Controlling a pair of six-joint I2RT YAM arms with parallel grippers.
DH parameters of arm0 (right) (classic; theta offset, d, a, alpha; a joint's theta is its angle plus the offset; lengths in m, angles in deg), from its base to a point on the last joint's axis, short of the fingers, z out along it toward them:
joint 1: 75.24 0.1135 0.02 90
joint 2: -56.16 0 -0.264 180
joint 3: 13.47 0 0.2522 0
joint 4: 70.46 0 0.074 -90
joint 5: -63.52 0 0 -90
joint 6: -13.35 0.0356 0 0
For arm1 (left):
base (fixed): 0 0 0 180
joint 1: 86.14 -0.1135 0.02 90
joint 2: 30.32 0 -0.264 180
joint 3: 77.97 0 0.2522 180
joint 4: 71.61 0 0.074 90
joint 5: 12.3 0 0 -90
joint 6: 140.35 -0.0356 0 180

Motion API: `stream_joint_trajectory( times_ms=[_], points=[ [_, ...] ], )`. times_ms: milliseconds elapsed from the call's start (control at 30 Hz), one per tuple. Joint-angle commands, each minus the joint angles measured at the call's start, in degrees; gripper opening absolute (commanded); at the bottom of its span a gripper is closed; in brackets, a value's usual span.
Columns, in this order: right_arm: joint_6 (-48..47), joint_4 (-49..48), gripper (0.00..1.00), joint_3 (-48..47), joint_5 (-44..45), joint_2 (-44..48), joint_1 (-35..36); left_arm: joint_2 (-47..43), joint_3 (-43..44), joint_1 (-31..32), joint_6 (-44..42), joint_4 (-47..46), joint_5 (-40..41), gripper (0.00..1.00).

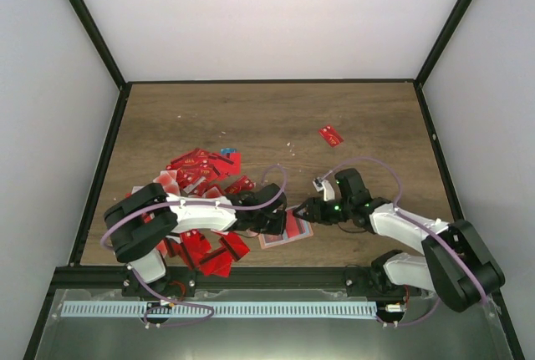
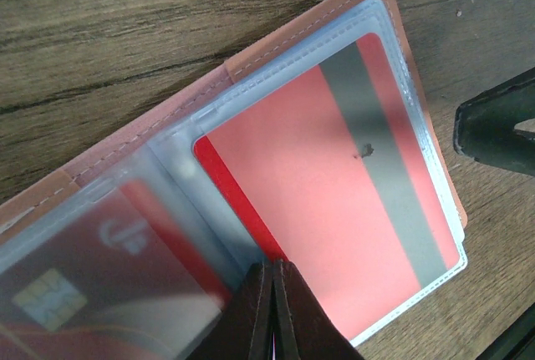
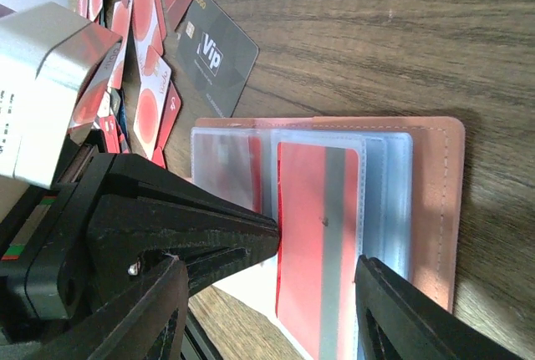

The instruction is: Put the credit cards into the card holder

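Observation:
The salmon-tan card holder (image 1: 287, 233) lies open on the wood, clear sleeves up; it also shows in the left wrist view (image 2: 251, 61) and the right wrist view (image 3: 435, 201). A red card with a grey stripe (image 2: 318, 193) sits mostly inside the right sleeve, one edge strip sticking out; it shows in the right wrist view too (image 3: 305, 235). My left gripper (image 2: 274, 270) is shut, its tips pressed against that exposed edge. My right gripper (image 3: 274, 293) is open and at the holder's right end, holding nothing. A chip card (image 2: 58, 297) sits in the left sleeve.
Several loose red cards (image 1: 201, 169) lie in a heap at the left, more under my left arm (image 1: 211, 247). One red card (image 1: 331, 134) lies alone far right. A black VIP card (image 3: 213, 55) lies beside the holder. A right finger (image 2: 497, 126) stands close by.

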Motion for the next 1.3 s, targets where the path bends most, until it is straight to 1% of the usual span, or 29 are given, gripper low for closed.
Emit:
stream_joint_trajectory(
  times_ms=[0,400,767,967,1167,1267],
  points=[
    [-0.1,-0.3,0.57,0.7,0.3,0.1,-0.5,1.7,0.0,0.3,-0.5,0.4,0.1,0.04],
    [0.8,-4.3,0.57,2.3,-2.7,-3.1,-0.5,1.8,-0.2,0.2,-0.5,0.2,0.0,0.04],
    [2.2,-5.6,0.56,2.4,-5.5,-1.5,0.4,2.6,0.2,0.2,-0.6,-0.9,-0.3,0.04],
    [2.9,-4.9,0.57,1.6,-6.2,0.0,0.6,3.2,1.8,0.2,-1.4,-1.2,-0.4,0.04],
    [2.8,-3.3,0.57,0.6,-5.2,1.0,0.6,4.6,6.2,0.2,-2.7,-0.6,0.1,0.04],
    [3.0,-2.8,0.56,0.1,-5.3,1.3,0.7,3.5,6.6,0.1,-2.6,0.3,0.7,0.04]
  ],
)
